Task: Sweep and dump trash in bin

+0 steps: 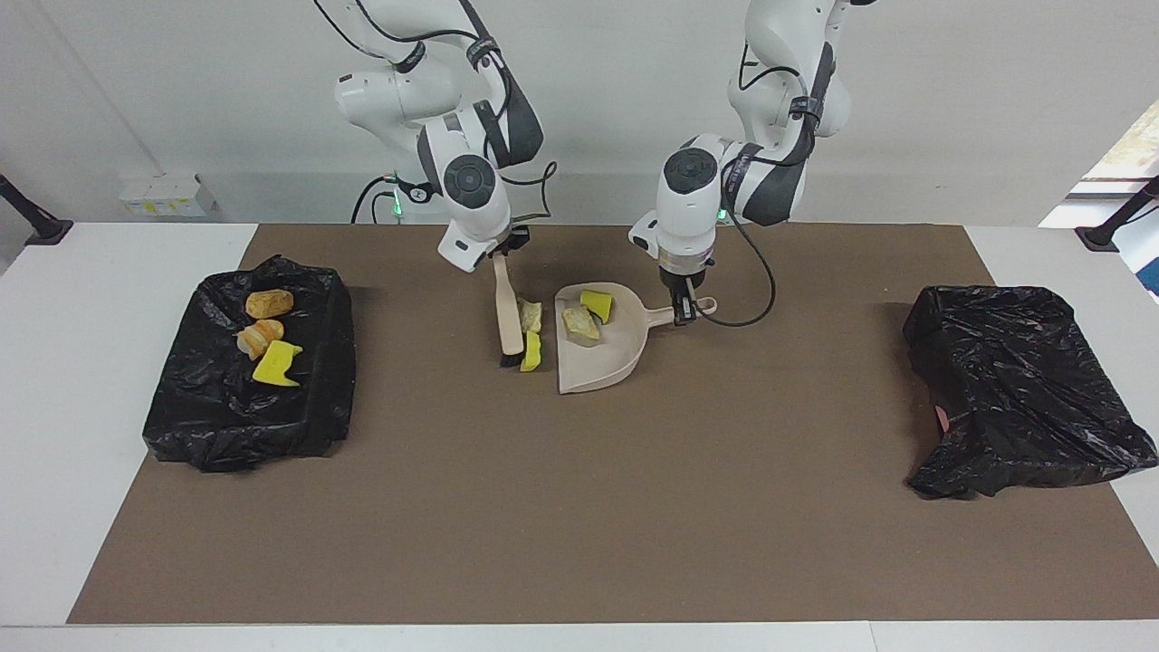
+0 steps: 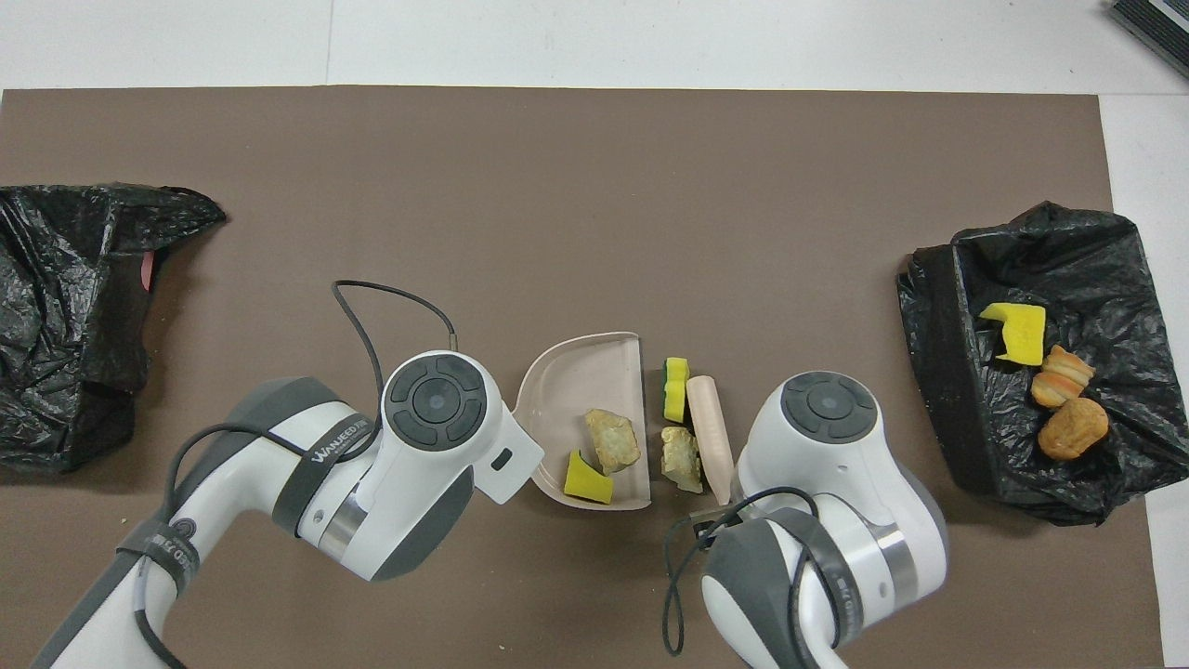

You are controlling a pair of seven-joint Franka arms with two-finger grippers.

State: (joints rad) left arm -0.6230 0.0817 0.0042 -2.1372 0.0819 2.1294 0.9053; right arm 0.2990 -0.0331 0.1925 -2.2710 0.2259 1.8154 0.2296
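We see the dustpan (image 1: 593, 358) holding a yellow sponge chunk (image 1: 597, 304) and a beige lump (image 1: 580, 323), its handle clenched by the left gripper (image 1: 684, 311). The right gripper (image 1: 503, 249) grips the hand brush (image 1: 507, 312), beside two scraps (image 1: 531, 335) on the mat. The bin (image 1: 249, 380) at the right arm's end holds three scraps (image 1: 269, 333).

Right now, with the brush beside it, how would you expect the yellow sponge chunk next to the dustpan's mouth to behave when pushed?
The yellow sponge chunk looks porous, so probably light; it should slide easily on the flat mat. Its blocky, angular shape suggests it will skid or tumble rather than roll. Being soft, it may squash slightly against the brush and catch at the dustpan lip.
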